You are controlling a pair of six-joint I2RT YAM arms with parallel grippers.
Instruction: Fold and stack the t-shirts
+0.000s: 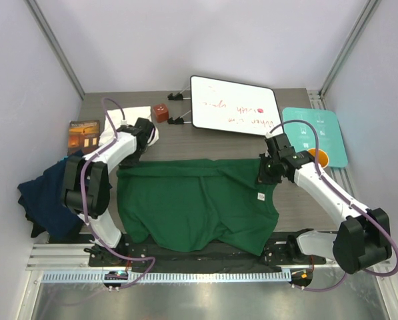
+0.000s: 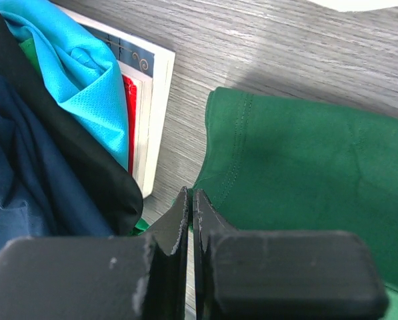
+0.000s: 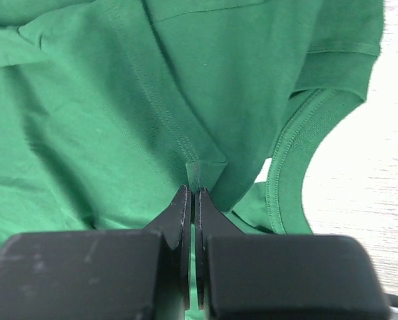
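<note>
Currently the dark green t-shirt (image 1: pixel 199 207) lies spread flat at the middle of the surface (image 1: pixel 293 215), with its far edge turned over in a narrow band. The right claw (image 3: pixel 191 190) is clenched on a raised fold of this shirt, near the collar at its far-right corner. The left claw (image 2: pixel 190 195) is clenched too, fingers pressed together on the shirt's hem at the far-left corner. The navy t-shirt (image 1: pixel 42 197) sits bunched at the left edge, partly off the surface. The cream-white t-shirt (image 1: pixel 133 115) lies at far left under the left arm, beside the brown book (image 1: pixel 84 132).
</note>
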